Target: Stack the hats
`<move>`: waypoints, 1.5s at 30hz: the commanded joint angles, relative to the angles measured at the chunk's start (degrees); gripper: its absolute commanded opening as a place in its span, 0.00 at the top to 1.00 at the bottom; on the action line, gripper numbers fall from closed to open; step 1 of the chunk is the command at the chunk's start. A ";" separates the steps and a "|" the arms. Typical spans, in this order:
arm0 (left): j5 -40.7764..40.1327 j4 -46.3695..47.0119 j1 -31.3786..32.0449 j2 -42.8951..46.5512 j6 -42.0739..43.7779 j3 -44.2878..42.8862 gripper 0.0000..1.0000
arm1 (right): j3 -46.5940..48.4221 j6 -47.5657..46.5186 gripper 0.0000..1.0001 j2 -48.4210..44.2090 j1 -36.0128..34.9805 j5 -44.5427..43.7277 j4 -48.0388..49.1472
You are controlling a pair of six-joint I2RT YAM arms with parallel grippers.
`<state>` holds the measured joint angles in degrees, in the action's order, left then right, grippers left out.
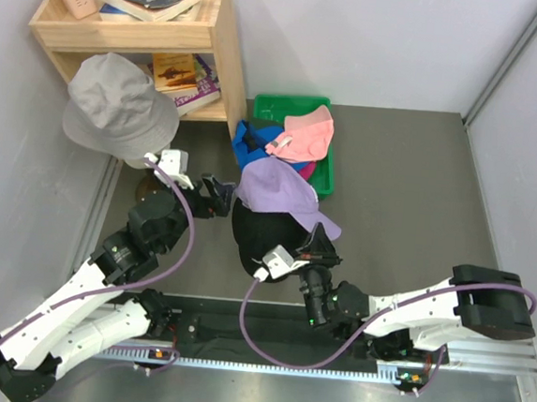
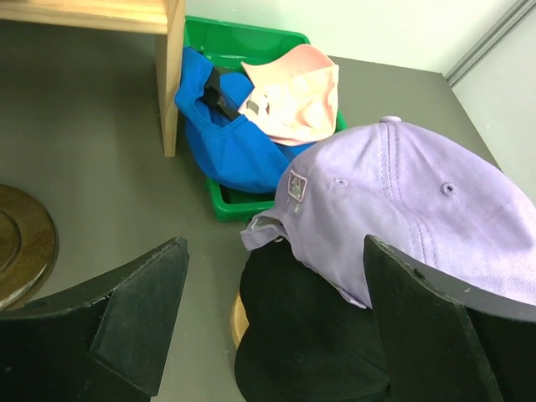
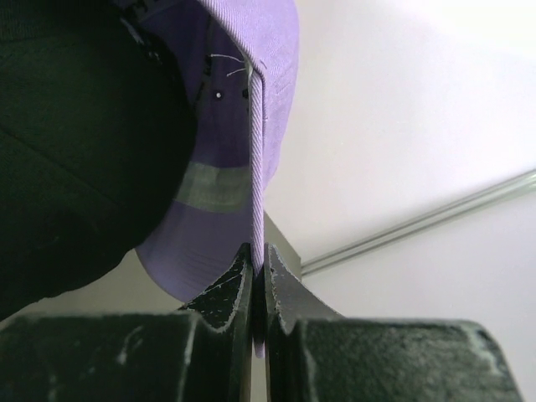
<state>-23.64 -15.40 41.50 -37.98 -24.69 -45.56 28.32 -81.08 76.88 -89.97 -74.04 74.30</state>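
The lavender cap (image 1: 274,188) lies on top of the black cap (image 1: 260,238) at the table's middle. My right gripper (image 1: 322,242) is shut on the lavender cap's brim (image 3: 219,193), pinching its edge between the fingers. My left gripper (image 1: 220,197) is open and empty just left of the two caps, with the black cap (image 2: 310,335) and lavender cap (image 2: 410,209) in front of it. The pink cap (image 1: 302,136) and bright blue cap (image 1: 255,141) lie in the green bin (image 1: 296,105); a bit of magenta shows beneath them. The dark green cap is not visible.
A wooden shelf (image 1: 142,35) with books stands at the back left. A grey bucket hat (image 1: 117,103) sits in front of it. A round wooden disc (image 2: 21,243) lies on the table at left. Another wooden base (image 2: 237,320) shows under the black cap.
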 commanded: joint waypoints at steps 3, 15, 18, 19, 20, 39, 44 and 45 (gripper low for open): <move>-0.53 -0.86 -0.10 0.89 2.18 -3.39 0.10 | 5.25 -4.96 1.00 -1.74 -0.64 3.99 24.22; -0.09 -2.27 -0.10 1.59 2.89 -4.36 0.09 | 9.74 -11.29 1.00 -0.50 0.77 7.86 24.40; -0.18 -2.71 -0.01 1.94 3.07 -4.62 0.09 | 9.65 -12.69 1.00 0.19 0.94 7.33 24.49; -0.09 -2.71 -0.10 1.85 3.07 -4.62 0.09 | 9.74 -12.87 1.00 0.11 0.94 7.24 24.57; -0.09 -2.71 -0.01 1.94 3.07 -4.62 0.09 | 10.26 -13.31 1.00 0.02 1.11 7.16 24.57; 0.70 -1.92 -0.10 1.50 2.80 -3.83 0.09 | 14.75 -16.83 1.00 -0.60 1.66 9.62 24.84; 1.40 -1.65 -0.01 0.71 2.80 -3.75 0.08 | 13.44 -17.54 1.00 0.11 -1.60 8.74 25.10; 1.40 -1.65 -0.10 0.71 2.72 -3.75 0.08 | 12.91 -17.19 1.00 -0.06 -1.87 7.69 25.19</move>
<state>-23.20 -18.50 41.50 -36.80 -22.39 -47.83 40.42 -98.04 76.73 -89.49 -65.73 74.52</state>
